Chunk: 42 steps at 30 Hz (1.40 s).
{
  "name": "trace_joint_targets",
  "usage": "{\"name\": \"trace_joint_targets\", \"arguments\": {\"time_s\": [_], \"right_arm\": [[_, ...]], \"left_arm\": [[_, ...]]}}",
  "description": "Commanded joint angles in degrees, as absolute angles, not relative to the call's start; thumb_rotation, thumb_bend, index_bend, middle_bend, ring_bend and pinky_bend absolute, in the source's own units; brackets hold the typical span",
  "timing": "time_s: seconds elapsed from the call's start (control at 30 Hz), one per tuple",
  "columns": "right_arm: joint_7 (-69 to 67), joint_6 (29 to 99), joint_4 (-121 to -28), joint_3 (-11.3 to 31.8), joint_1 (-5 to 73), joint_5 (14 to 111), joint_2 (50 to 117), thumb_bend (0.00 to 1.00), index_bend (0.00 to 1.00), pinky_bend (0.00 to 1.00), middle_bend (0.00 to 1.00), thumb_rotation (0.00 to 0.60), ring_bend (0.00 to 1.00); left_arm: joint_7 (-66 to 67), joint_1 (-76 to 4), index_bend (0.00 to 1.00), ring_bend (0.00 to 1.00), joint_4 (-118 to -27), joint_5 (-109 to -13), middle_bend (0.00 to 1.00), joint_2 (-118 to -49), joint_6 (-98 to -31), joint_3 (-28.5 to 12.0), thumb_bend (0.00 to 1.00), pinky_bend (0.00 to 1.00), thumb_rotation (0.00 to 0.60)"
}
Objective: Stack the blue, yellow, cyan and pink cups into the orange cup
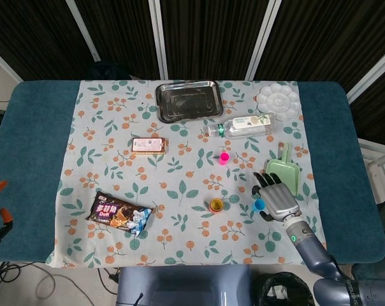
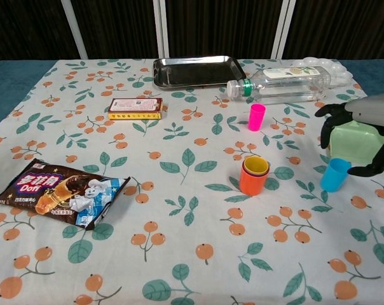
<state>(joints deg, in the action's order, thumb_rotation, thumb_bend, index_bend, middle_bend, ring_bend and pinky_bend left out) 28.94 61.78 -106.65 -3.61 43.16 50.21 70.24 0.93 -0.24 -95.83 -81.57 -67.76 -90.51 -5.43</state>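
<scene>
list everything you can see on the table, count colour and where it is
orange cup: 1, orange, centre of the cloth, upright
yellow cup: 1, yellow, nested in the orange cup
pink cup: 1, pink, upright, behind the orange cup
blue cup: 1, blue, upright, right of the orange cup, by the dustpan
dustpan: 1, light green, right side
water bottle: 1, clear with white cap, lying on its side, far right
metal tray: 1, silver, far middle
palette dish: 1, white, far right corner
snack box: 1, red and yellow, left of centre
ice cream packet: 1, brown, near left
tablecloth: 1, white with leaf print
right hand: 1, black and grey, fingers spread around the blue cup, not clearly gripping
</scene>
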Motion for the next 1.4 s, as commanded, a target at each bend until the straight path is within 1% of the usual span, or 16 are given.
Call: {"name": "trace_joint_targets", "arguments": {"time_s": [0.03, 0.53, 0.7, 0.97, 1.23, 1.4], "right_arm": [[27.9, 60.8, -104.4, -3.3, 42.6, 50.4, 71.5, 0.37, 0.36, 0.09, 0.00, 0.600, 0.02], [25.8, 59.0, -101.6, -2.6, 41.4, 51.9, 72.6, 0.37, 0.42, 0.09, 0.00, 0.600, 0.02], [25.5, 58.8, -101.1, -2.1, 41.1, 52.2, 73.1, 0.39, 0.45, 0.09, 0.00, 0.600, 0.03], [25.8, 58.3, -99.9, -1.6, 40.8, 51.5, 73.9, 0.39, 0.46, 0.09, 0.00, 0.600, 0.03], [25.9, 58.2, -100.3, -1.0, 40.6, 51.8, 73.5, 0.40, 0.50, 0.09, 0.00, 0.600, 0.03], [25.8, 58.7, -102.3, -0.1, 40.7, 52.7, 72.0, 0.40, 0.51, 0.09, 0.00, 0.600, 0.03]], "left_arm": [[1.0, -0.2, 0.18, 0.01, -95.8, -81.5, 0.10, -67.8, -90.5, -5.5, 0.68, 0.05, 0.600], [1.2, -0.2, 0.18, 0.01, -95.7, -81.4, 0.10, -67.8, -90.5, -5.4, 0.68, 0.05, 0.600], [1.2, -0.2, 0.18, 0.01, -95.7, -81.5, 0.10, -67.8, -90.5, -5.4, 0.68, 0.05, 0.600], [1.2, -0.2, 0.18, 0.01, -95.7, -81.3, 0.10, -67.7, -90.4, -5.5, 0.68, 0.05, 0.600], [1.3, -0.3, 0.18, 0.01, -95.7, -81.3, 0.10, -67.8, -90.4, -5.4, 0.68, 0.05, 0.600], [1.2, -0.2, 0.18, 0.01, -95.8, -81.2, 0.10, -67.8, -90.4, -5.5, 0.68, 0.05, 0.600]]}}
